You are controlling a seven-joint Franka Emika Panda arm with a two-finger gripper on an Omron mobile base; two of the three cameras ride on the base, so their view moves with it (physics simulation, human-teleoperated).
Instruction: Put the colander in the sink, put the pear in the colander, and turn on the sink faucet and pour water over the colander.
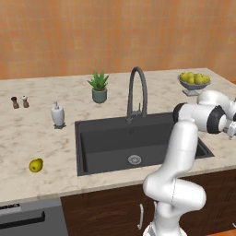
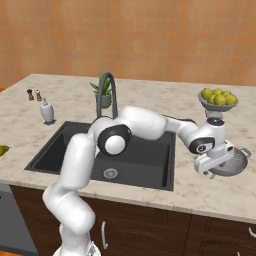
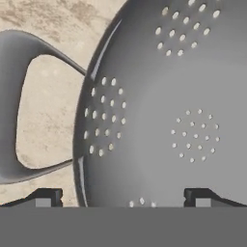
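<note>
The colander [image 2: 235, 162] sits on the counter [image 2: 200, 192] to the right of the sink [image 2: 150, 155], in front of the footed fruit bowl [image 2: 218, 98]; in the hand view its perforated inside [image 3: 183, 120] lies close beneath the camera, with one loop handle [image 3: 14, 106] off to the left over bare marble. The gripper [image 2: 214, 167] hangs right over the colander's near-left rim; its jaws stand wide apart, one tip [image 3: 46, 198] outside the wall beside the handle and the other [image 3: 202, 198] inside the bowl, so the rim lies between them but nothing is clamped yet; whether a tip already touches the metal I cannot tell.

Outward from there: the sink is empty, its silvery drain [image 1: 134, 160] uncovered; the sink faucet [image 1: 137, 92] arches over the back edge and no water runs from it; the pear [image 1: 36, 165] lies on the counter well to the left of the sink, far from the colander.

By my judgement the task is barely begun; the arm is at the grasp of the first step. Still to do: close on the rim, carry the colander into the basin, fetch the pear across and drop it in, then work the tap so the stream falls over the colander.
</note>
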